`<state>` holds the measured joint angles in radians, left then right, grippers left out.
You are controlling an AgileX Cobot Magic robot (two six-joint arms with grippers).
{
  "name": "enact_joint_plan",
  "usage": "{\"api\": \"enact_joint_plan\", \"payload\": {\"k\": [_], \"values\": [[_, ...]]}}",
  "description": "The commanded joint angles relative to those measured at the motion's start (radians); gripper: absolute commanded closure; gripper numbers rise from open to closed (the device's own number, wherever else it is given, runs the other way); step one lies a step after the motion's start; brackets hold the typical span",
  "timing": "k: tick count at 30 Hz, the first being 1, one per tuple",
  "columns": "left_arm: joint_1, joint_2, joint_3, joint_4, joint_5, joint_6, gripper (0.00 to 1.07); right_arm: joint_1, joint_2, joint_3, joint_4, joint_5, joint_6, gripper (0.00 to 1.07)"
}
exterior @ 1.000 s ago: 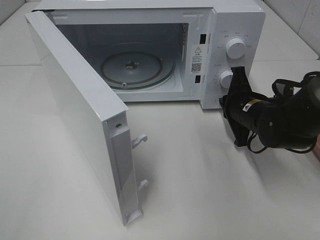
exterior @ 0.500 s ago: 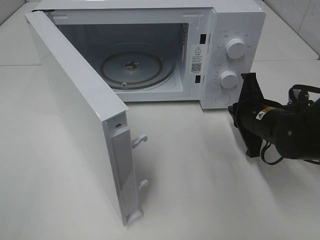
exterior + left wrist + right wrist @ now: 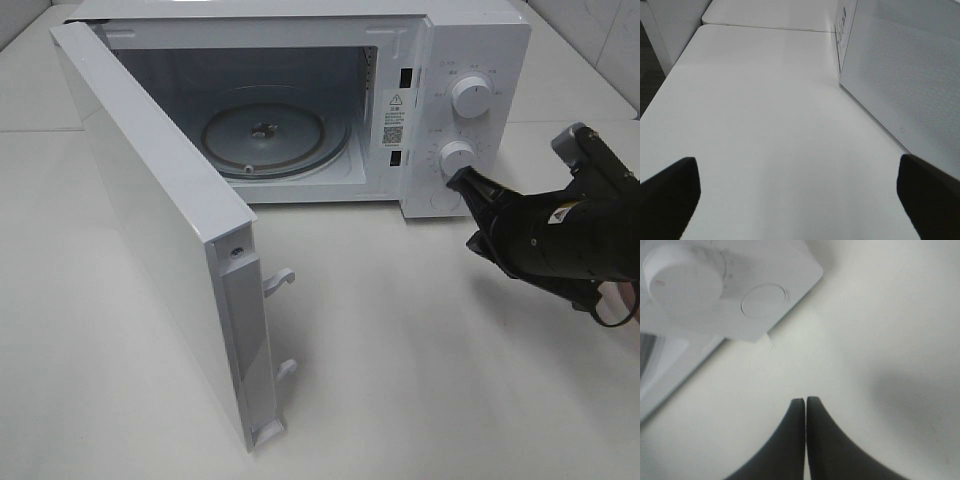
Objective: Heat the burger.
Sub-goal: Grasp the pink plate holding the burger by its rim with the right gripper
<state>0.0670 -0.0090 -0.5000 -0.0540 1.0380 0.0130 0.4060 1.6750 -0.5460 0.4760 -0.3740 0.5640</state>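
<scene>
Oddly, the closed right tool (image 3: 466, 181) had swung back toward the microwave's (image 3: 480, 40) lower dial (image 3: 457, 157) while its door (image 3: 150, 220) stood open, the turntable (image 3: 265, 135) bare and the burger nowhere in view, so loading remained undone; the left tool (image 3: 799, 200) gaped empty.

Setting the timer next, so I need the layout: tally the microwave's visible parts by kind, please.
Door: 1
Knobs: 2
Round button: 1
Glass turntable: 1
Label sticker: 1
Total: 6
</scene>
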Motion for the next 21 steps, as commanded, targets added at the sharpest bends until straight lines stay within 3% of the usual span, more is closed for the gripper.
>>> {"api": "enact_joint_plan", "payload": {"k": [1,10,15,17,18,19,20,21], "values": [[-0.001,-0.012,0.002,-0.003,-0.002,-0.002,0.04,0.001,-0.074,0.001,0.053,0.207,-0.374,1.07],[-0.001,-0.012,0.002,-0.003,-0.002,-0.002,0.04,0.001,-0.150,-0.007,0.056,0.583,-0.896,1.07],[-0.001,-0.012,0.002,-0.003,-0.002,-0.002,0.04,0.001,-0.150,-0.026,0.046,0.681,-0.926,1.07],[-0.001,-0.012,0.002,-0.003,-0.002,-0.002,0.04,0.001,-0.150,-0.056,0.002,0.746,-0.927,0.92],[-0.001,-0.012,0.002,-0.003,-0.002,-0.002,0.04,0.001,-0.150,-0.056,0.002,0.746,-0.927,0.92],[-0.001,-0.012,0.002,-0.003,-0.002,-0.002,0.04,0.001,-0.150,-0.084,-0.041,0.797,-0.927,0.69],[-0.001,-0.012,0.002,-0.003,-0.002,-0.002,0.04,0.001,-0.150,-0.094,-0.058,0.824,-0.926,0.57],[-0.001,-0.012,0.002,-0.003,-0.002,-0.002,0.04,0.001,-0.150,-0.094,-0.058,0.824,-0.926,0.57]]}}
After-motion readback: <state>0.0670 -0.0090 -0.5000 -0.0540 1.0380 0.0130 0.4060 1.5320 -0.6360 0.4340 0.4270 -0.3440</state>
